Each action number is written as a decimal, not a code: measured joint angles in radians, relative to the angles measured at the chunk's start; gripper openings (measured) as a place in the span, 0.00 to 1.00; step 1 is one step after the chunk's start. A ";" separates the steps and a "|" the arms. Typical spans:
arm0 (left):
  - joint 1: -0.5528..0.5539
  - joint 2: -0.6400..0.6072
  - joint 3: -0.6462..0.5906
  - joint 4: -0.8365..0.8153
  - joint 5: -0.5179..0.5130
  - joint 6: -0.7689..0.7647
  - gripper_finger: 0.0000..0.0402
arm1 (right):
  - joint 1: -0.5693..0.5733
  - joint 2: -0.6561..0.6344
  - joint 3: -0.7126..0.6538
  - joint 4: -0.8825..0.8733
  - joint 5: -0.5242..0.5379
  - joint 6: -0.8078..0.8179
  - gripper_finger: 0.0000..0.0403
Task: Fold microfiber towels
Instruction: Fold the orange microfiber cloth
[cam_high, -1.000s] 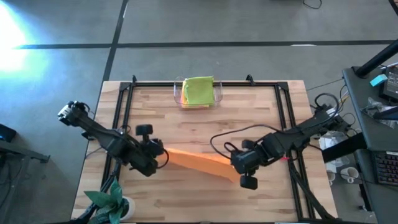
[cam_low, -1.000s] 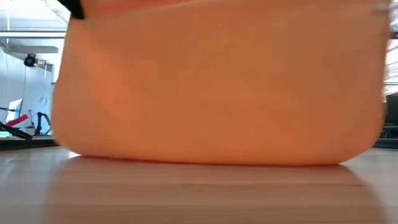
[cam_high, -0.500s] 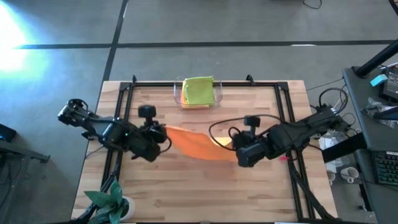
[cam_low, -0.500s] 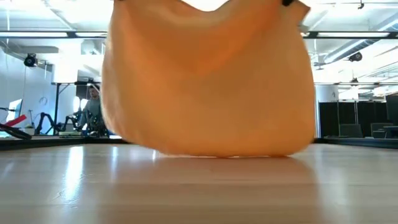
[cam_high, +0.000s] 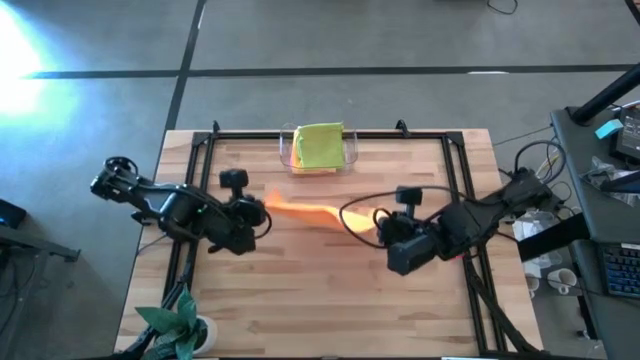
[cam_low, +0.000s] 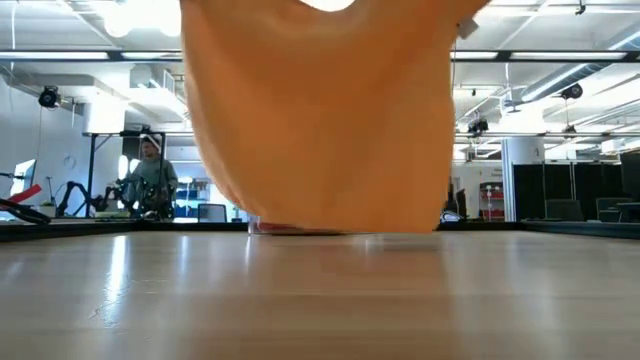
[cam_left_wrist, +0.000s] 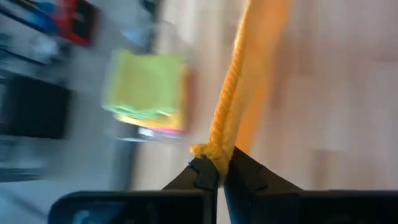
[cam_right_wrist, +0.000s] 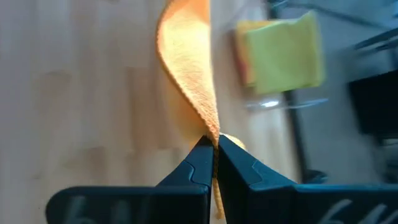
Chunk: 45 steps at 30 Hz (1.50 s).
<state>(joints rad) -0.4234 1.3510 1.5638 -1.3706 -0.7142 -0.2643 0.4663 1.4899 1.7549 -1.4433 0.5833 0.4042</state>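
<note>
At mid-desk the orange towel (cam_high: 310, 210) is held off the wood, stretched between the left gripper (cam_high: 262, 212) and the right gripper (cam_high: 381, 224), each with jaws pinching a corner, likely so it hangs flat for folding. The folded towels (cam_high: 319, 146) are stacked at the far edge.

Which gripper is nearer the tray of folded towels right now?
Left. The left gripper sits just short of the tray, off its left corner; the right gripper is farther out.

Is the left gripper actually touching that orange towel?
Touching. The left wrist view shows the left gripper shut on the orange towel's bunched corner.
</note>
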 joint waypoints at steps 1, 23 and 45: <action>-0.009 0.002 -0.012 0.005 0.043 -0.028 0.00 | 0.009 0.000 -0.017 0.008 -0.020 0.021 0.02; -0.134 0.153 -0.411 0.311 0.408 -0.324 0.00 | 0.115 0.334 -0.218 0.295 -0.427 0.235 0.02; -0.034 0.251 -0.511 0.323 0.391 -0.540 0.00 | -0.273 0.332 -0.250 0.244 -0.527 0.095 0.02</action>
<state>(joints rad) -0.4571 1.6024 1.0532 -1.0481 -0.3233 -0.8044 0.1930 1.8217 1.5049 -1.1995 0.0559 0.4991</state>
